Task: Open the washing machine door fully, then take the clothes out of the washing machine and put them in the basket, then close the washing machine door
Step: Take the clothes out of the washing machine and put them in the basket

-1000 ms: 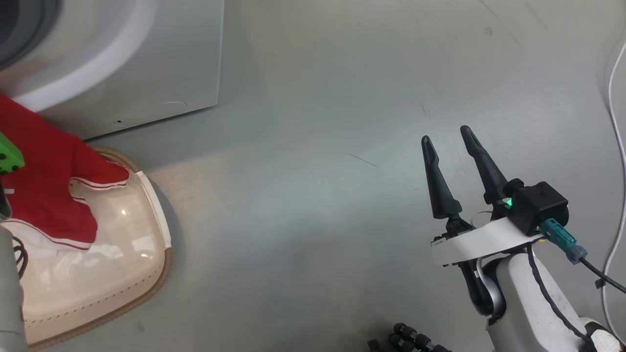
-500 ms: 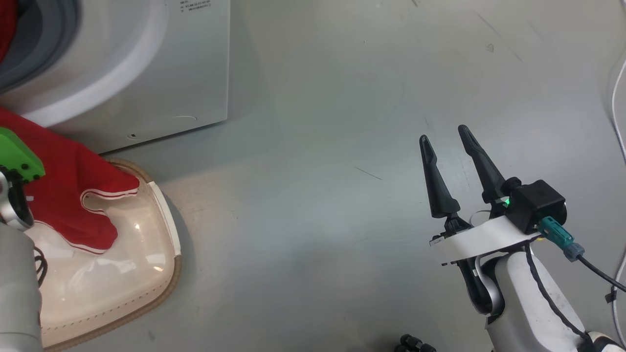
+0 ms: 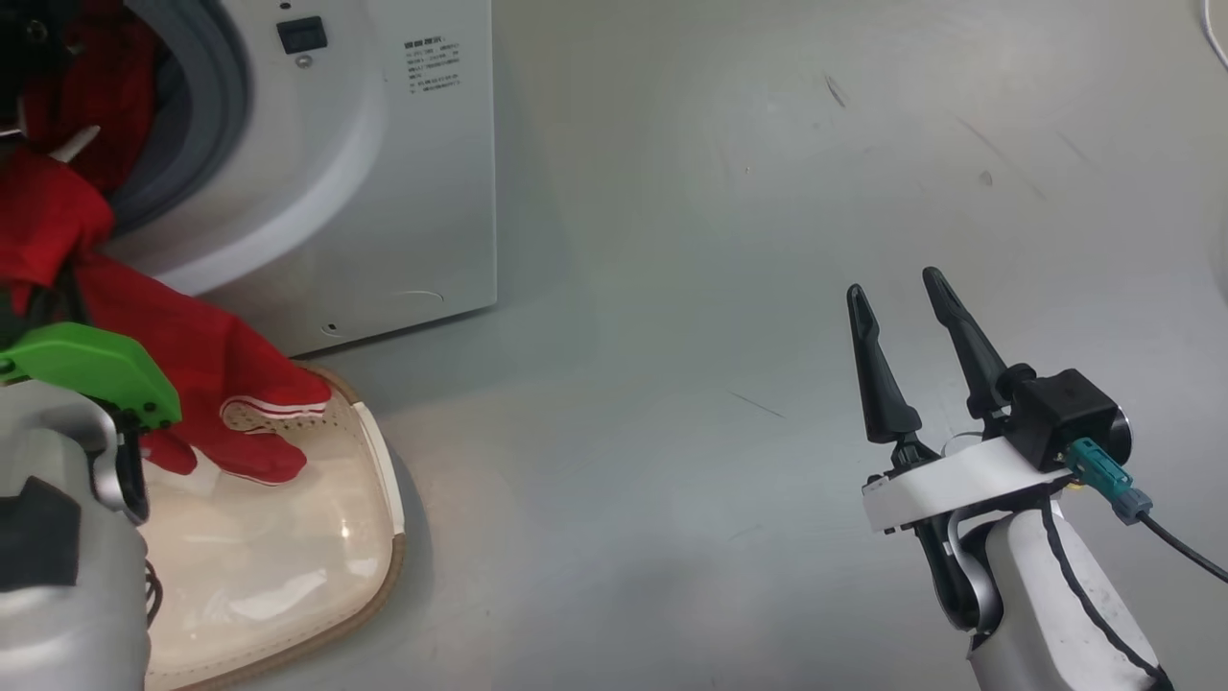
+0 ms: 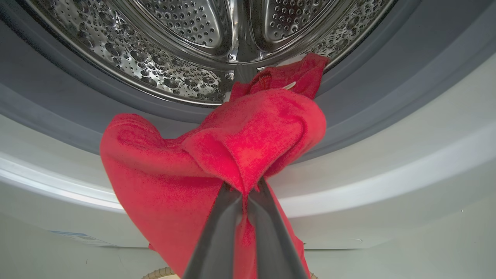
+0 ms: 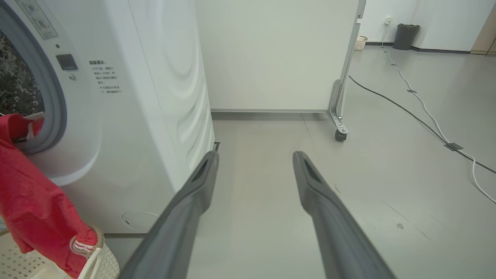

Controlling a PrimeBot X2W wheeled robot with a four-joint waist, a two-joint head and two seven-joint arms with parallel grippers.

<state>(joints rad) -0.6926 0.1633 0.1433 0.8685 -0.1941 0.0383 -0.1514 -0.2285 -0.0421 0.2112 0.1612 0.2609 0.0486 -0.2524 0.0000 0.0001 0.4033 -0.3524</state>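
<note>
The red clothes (image 4: pixel 240 143) hang out of the washing machine (image 3: pixel 422 192), from the steel drum (image 4: pixel 186 35) over the grey seal and down the white front. My left gripper (image 4: pixel 244 190) is shut on a fold of the clothes just below the drum opening. In the head view a white-striped cuff of the clothes (image 3: pixel 259 422) is inside the cream basket (image 3: pixel 269 557), which stands on the floor before the machine. My right gripper (image 3: pixel 893 285) is open and holds nothing, far to the right over bare floor. The washing machine door is out of view.
In the right wrist view, the right gripper (image 5: pixel 255 155) points past the machine's side toward a white wheeled partition (image 5: pixel 341 116). Cables (image 5: pixel 426 116) run across the floor at the right, and a grey bin (image 5: pixel 405 37) stands far back.
My left gripper has shut on the red clothes. The head camera has moved, bringing more of the machine's front and opening into view. The right gripper stays open in place.
</note>
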